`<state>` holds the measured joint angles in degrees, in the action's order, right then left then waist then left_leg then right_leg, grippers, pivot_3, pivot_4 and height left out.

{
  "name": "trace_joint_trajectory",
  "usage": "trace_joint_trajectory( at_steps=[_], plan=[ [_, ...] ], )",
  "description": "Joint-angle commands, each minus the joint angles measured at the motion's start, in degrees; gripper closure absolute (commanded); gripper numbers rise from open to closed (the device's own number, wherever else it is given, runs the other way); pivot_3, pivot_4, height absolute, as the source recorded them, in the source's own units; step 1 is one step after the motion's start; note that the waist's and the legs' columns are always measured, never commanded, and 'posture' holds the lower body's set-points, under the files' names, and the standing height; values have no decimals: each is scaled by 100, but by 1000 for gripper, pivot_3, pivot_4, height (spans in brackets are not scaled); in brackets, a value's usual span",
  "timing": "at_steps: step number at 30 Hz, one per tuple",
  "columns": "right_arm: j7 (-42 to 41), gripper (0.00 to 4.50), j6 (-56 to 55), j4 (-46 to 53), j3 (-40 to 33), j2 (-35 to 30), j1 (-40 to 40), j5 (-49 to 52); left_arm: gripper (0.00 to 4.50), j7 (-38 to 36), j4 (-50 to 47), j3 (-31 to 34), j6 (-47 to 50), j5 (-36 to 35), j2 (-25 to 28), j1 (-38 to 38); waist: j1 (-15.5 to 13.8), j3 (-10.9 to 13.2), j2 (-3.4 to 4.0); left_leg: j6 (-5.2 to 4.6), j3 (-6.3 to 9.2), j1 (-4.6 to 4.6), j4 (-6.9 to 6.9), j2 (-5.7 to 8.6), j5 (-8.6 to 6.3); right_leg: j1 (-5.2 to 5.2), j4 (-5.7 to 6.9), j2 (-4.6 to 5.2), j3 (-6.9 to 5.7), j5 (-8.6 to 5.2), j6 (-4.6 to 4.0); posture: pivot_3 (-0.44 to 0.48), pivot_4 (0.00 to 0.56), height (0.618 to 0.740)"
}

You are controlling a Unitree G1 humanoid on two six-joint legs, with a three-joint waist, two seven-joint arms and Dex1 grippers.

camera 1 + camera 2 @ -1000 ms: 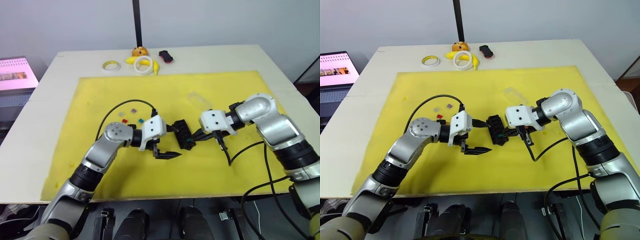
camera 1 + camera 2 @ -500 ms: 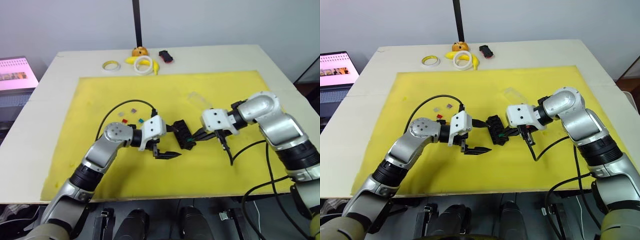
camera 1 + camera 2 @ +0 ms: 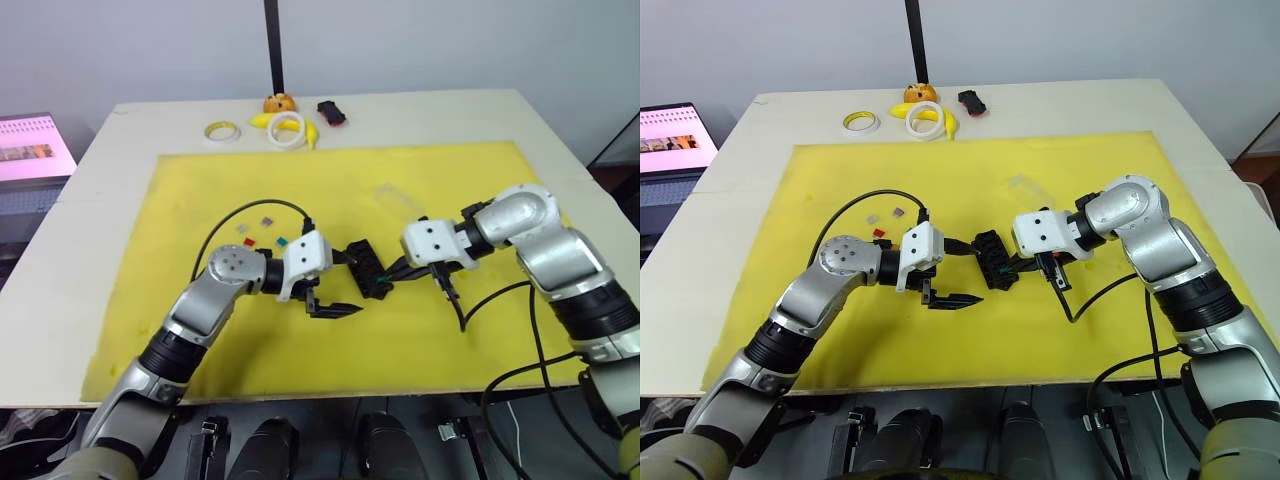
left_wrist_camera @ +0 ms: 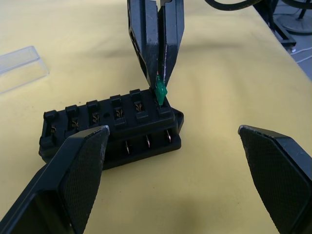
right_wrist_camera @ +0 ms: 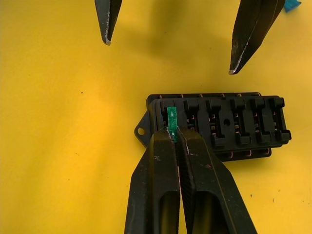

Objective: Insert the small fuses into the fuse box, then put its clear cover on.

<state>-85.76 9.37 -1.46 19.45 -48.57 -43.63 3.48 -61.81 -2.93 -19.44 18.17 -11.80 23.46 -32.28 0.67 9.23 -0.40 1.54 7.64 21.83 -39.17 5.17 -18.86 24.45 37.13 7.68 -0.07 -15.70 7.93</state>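
**Green fuse at end slot**

While right gripper (image 5: 174,134) pinches green fuse (image 5: 171,118) at the end slot of fuse box (image 3: 368,270), mat centre, left gripper (image 3: 335,285) sits spread wide at its 9 o'clock. Clear cover (image 4: 20,68) lies at box's 1 o'clock.

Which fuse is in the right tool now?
The green fuse: the right tool is shut on it at the end slot of the fuse box. The other fuses lie loose on the mat.
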Motion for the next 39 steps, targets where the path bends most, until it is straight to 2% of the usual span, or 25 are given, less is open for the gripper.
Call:
trace_joint_trajectory(
  at_steps=[1, 15, 18, 20, 24, 28, 31, 33, 39],
  plan=[
    [19, 4500, -42, 102, -32, 28, 14, -31, 30, 25, -105, 65, -129, -9, -5, -33, -1, 0, 0, 0, 0, 0, 0, 0, 0, 0, 0, 0, 0, 0, 0, 0, 150, 740],
    [83, 4500, 409, 323, -15, 67, 86, -38, 30, 41, -100, 84, -135, -17, 4, -28, 2, 0, 0, 0, 0, 0, 0, 0, 0, 0, 0, 0, 0, 0, 0, 0, 150, 740],
    [61, 3466, 851, 537, -217, 36, 43, 250, 0, 37, -98, 116, -135, -30, 36, -8, 1, 0, 0, 0, 0, 0, 0, 0, 0, 0, 1, 0, 0, 0, 0, 0, 150, 740],
    [61, 2601, 1178, 706, -434, -29, 44, 527, 0, 18, -118, 159, -113, -63, 80, 11, -1, 0, 0, 0, 0, 0, 0, 0, 0, 0, 1, 0, 0, 0, 0, 0, 150, 740],
    [117, 2601, 1570, 889, -769, -120, 220, 951, 0, -53, -188, 213, -71, -175, 133, 45, -9, 0, 0, 0, 1, 1, 0, 0, 0, 0, 0, 1, 0, 0, 0, 0, 150, 740],
    [523, 2601, 1391, 720, -1370, 319, 843, 1520, 0, -118, -241, 259, -53, -352, 75, 88, -8, -2, -3, 0, 5, 0, -1, 0, 0, -3, 0, 1, -2, 0, 0, 0, 150, 740],
    [697, 3495, 1149, 488, -1475, 531, 1148, 1576, 0, -93, -163, 217, -144, -286, 86, 77, -2, -2, -3, 0, 3, -1, -2, 0, 0, -2, 3, 2, -2, 0, 0, 0, 150, 740],
    [813, 4400, 1109, 405, -1493, 626, 1252, 1615, 0, -84, -150, 217, -145, -284, 88, 58, 0, -2, -3, 1, 2, -2, -2, 0, 0, -2, 4, 2, -2, 0, 0, 0, 150, 740],
    [961, 4461, 1000, 303, -1502, 720, 1433, 1673, 0, -57, -140, 223, -111, -285, 77, -16, -7, -2, -2, 1, 3, -2, -2, 0, 0, -2, 4, 1, -2, 0, 0, 0, 150, 740]
  ],
)
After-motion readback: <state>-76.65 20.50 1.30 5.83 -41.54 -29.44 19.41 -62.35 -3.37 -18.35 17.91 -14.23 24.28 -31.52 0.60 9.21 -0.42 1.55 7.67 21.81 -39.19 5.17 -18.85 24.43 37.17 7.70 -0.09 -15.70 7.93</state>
